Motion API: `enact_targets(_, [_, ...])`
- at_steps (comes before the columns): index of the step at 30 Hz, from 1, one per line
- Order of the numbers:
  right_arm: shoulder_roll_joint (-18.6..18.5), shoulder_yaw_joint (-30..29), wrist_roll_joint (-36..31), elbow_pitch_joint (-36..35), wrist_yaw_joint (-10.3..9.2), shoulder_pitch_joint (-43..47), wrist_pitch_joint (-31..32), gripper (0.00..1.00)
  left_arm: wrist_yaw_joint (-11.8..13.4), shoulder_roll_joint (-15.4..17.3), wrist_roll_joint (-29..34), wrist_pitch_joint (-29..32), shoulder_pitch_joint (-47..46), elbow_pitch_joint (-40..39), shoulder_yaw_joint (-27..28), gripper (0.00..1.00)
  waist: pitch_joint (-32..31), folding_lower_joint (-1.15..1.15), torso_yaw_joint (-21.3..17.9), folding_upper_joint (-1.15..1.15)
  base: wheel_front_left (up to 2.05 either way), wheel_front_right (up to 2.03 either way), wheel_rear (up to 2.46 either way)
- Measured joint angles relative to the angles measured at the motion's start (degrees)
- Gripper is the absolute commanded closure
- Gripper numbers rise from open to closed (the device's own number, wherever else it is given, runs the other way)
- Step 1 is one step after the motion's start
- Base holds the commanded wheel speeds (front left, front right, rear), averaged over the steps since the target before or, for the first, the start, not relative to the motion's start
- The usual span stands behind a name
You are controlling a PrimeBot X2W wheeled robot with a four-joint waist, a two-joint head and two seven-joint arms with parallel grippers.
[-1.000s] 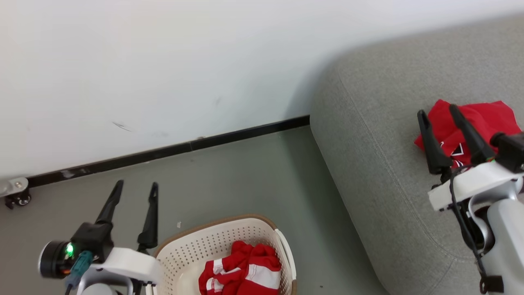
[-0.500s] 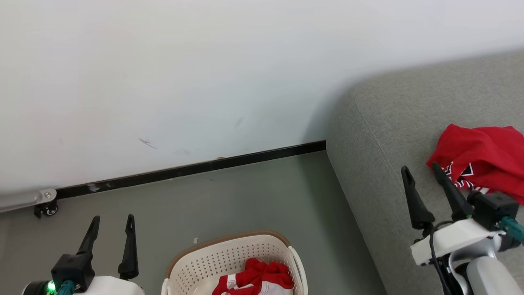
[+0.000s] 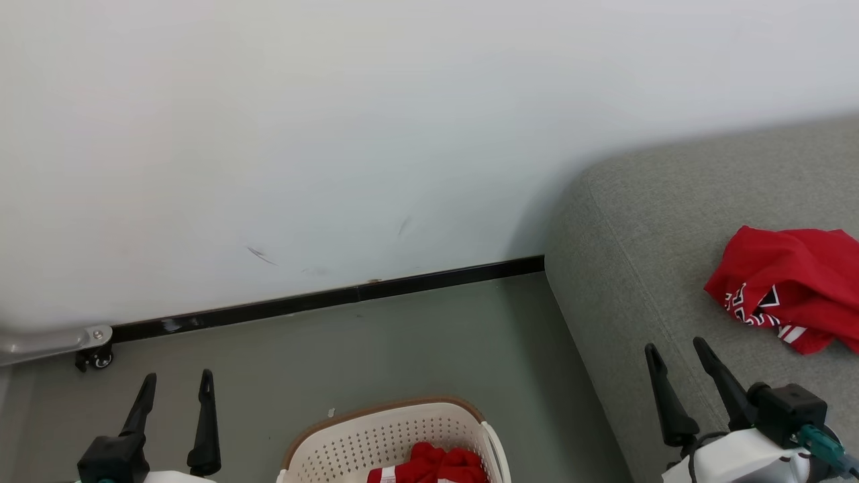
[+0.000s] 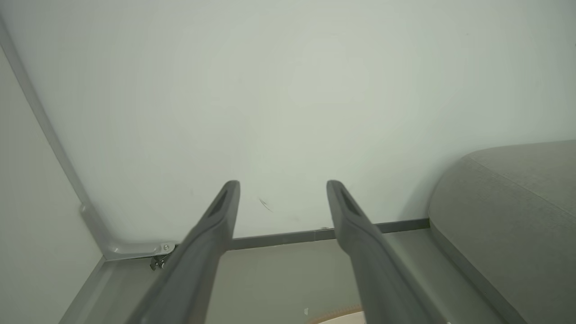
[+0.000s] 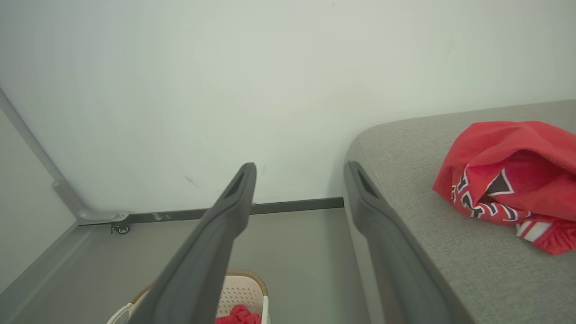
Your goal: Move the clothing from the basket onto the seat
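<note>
Two tools sat nearest, the left tool (image 3: 178,376) and the right tool (image 3: 674,345), both spread wide with nothing in them. Between them the basket (image 3: 349,449) stood on the floor (image 3: 402,335) with a crumpled red garment (image 3: 436,464) inside, a bit of white trim showing. Further off, the second garment (image 3: 785,288) lay bunched on the seat (image 3: 637,235), black-and-white lettering up. My worry: fabric that soft could get pinched by one thin layer and slip out mid-carry, or snag on the basket rim.
</note>
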Motion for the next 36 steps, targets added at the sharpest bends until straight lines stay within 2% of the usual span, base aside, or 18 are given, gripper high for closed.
enact_targets(16, [0.53,0.89,-1.11,-2.65,0.0,3.48,0.0,0.0,-1.02,-1.01,0.65,0.0,1.15,-0.34,0.21,0.0,-0.21,0.0,-0.53,0.0,0.0,0.0,0.0])
enact_targets(36, [0.58,1.47,-0.44,-5.02,0.0,4.17,0.0,0.0,-2.6,-1.55,1.86,0.0,1.14,-0.34,1.59,0.0,1.3,0.0,0.8,0.0,0.0,0.0,0.0])
